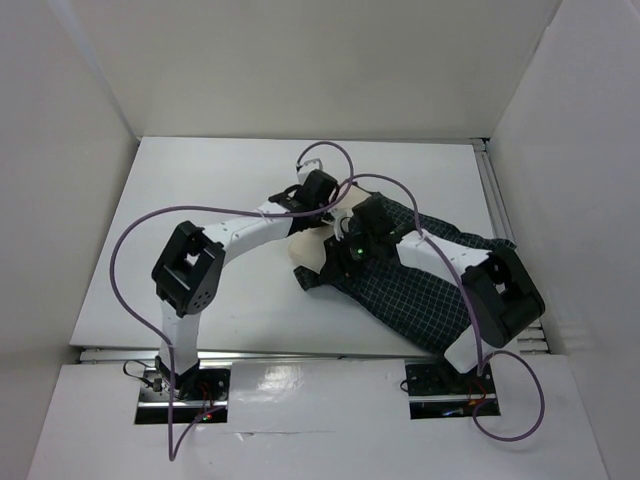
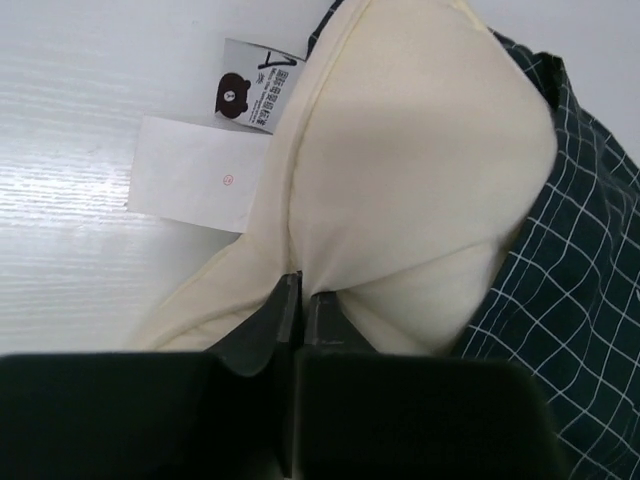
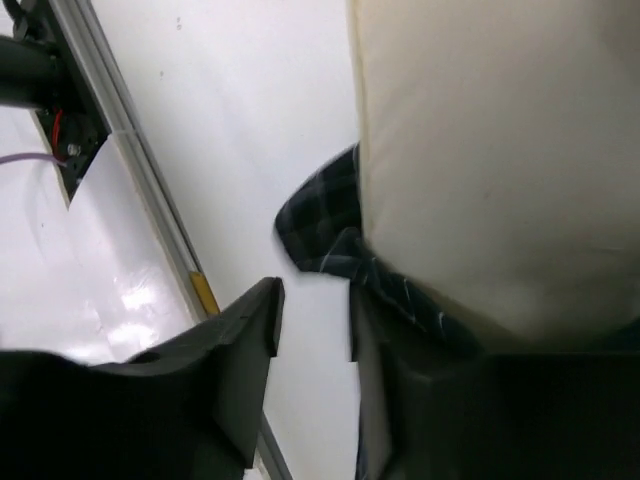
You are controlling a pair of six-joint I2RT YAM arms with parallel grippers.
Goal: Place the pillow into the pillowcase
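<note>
The left hand (image 2: 302, 292), on an arm bent in from the left, is clenched on a fold of the one cream pillow (image 2: 420, 170). Only its wrist view shows the two tags (image 2: 195, 185). The right hand (image 3: 312, 305), angled in from the right, is released, with bare tabletop (image 3: 230, 130) showing in its gap, beside the rim of the one checked pillowcase (image 3: 325, 225). From above, the pillow lies mid-tabletop, partly inside the pillowcase, its left end bare.
</note>
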